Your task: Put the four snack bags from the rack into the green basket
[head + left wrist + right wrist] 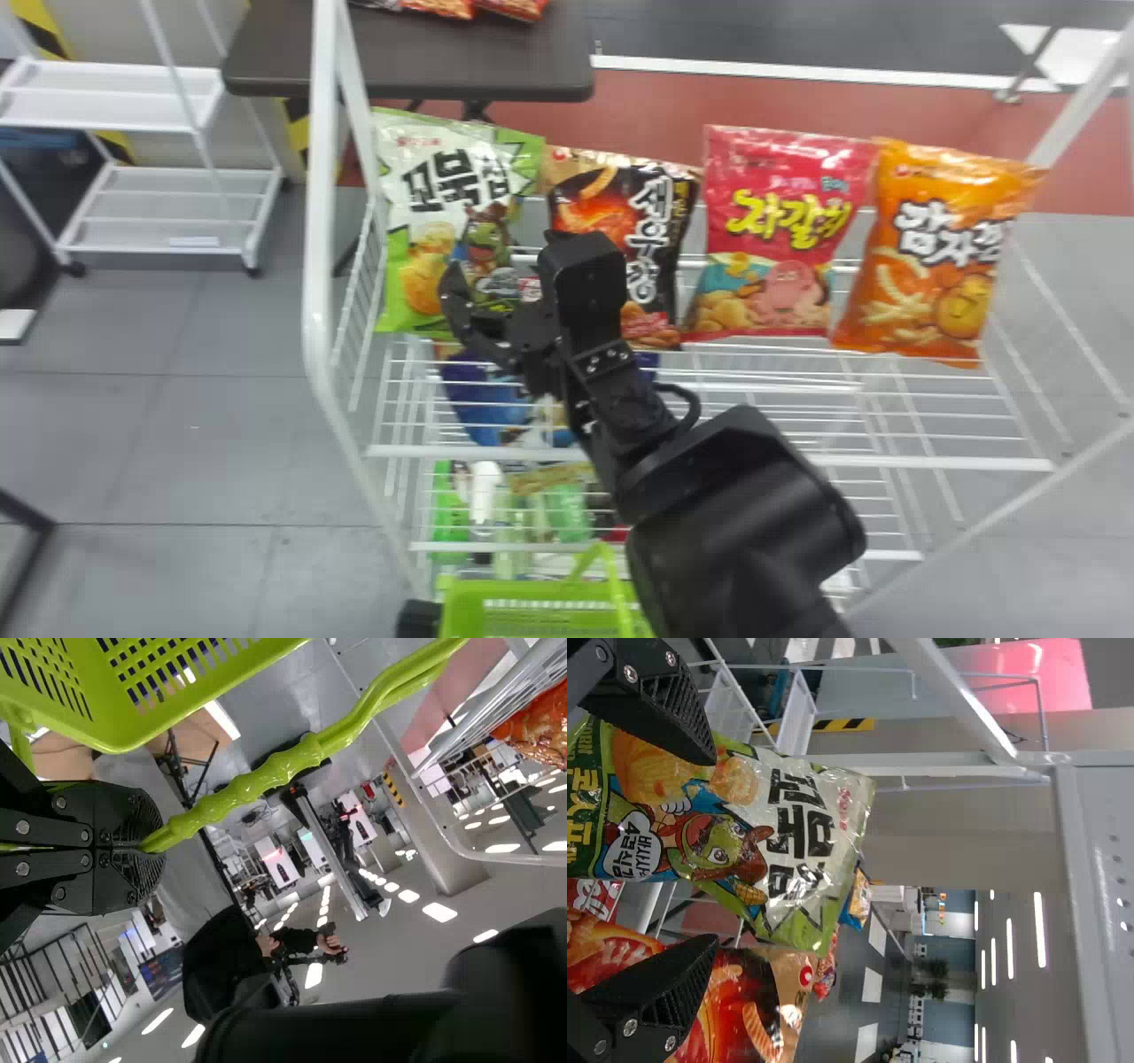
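Four snack bags stand in a row on the rack's upper shelf: green-white (438, 182), black (660, 213), pink (788, 177) and orange (939, 230). My right gripper (500, 297) is in front of the green-white bag's lower part. In the right wrist view, the right gripper (713, 849) is open, its fingers on either side of the green-white bag (806, 833); the black bag (780, 992) is beside it, partly behind one finger. The green basket (540, 595) is low at the head view's bottom edge. My left gripper (146, 846) is shut on the handle (266, 771) of the basket (168, 704).
The white rack's side post (321, 221) rises left of the bags, and its wire shelf edge (709, 458) runs below. Lower shelves hold a blue package (483, 403) and green items (450, 505). A dark table (443, 58) and another white rack (173, 208) stand behind.
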Available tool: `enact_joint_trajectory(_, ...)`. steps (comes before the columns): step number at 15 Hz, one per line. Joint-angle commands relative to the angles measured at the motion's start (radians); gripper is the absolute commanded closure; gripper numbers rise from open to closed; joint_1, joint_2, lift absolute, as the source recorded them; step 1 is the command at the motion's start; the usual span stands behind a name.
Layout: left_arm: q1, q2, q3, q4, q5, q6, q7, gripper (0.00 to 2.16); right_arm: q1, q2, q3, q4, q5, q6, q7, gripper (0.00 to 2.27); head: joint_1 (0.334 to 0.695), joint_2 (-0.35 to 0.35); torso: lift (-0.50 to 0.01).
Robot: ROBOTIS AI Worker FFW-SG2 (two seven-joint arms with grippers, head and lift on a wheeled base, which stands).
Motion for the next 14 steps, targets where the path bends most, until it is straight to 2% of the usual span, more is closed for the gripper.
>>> enact_joint_trajectory(1,0.000,0.003,0.004,0.000,0.001,-0.003,-0.005,2.11,-0.077,0.003,0.028,0.093,0.003,0.026,-0.027,0.11,0.695,0.001,-0.006)
enact_joint_trajectory(4,-0.005,0.006,0.004,0.003,0.001,-0.003,-0.011,2.11,-0.149,0.003,0.023,0.159,-0.074,0.033,-0.019,0.17,0.695,0.010,-0.006)
enact_joint_trajectory(6,-0.012,0.004,0.000,0.017,0.001,-0.003,-0.017,2.11,-0.161,0.003,0.031,0.162,-0.104,0.057,-0.010,0.51,0.695,0.013,-0.006)
enact_joint_trajectory(7,-0.014,0.006,-0.006,0.018,0.001,-0.003,-0.019,2.11,-0.170,0.003,0.045,0.161,-0.106,0.072,-0.002,0.73,0.695,0.015,-0.006)
enact_joint_trajectory(8,-0.014,0.006,-0.010,0.018,0.001,-0.003,-0.020,2.11,-0.177,0.003,0.049,0.161,-0.106,0.109,0.020,1.22,0.695,0.019,-0.006)
enact_joint_trajectory(9,-0.014,0.006,-0.011,0.018,-0.001,-0.003,-0.022,2.11,-0.177,0.003,0.057,0.144,-0.118,0.177,0.023,1.83,0.695,0.023,-0.006)
enact_joint_trajectory(10,-0.014,0.006,-0.011,0.020,0.001,-0.007,-0.024,2.11,-0.152,0.003,0.057,0.121,-0.114,0.177,0.058,1.98,0.695,0.035,-0.006)
enact_joint_trajectory(14,-0.014,0.004,-0.028,0.026,-0.002,-0.022,-0.017,2.11,-0.020,0.003,0.063,-0.049,-0.008,0.183,0.101,1.98,0.695,0.074,-0.006)
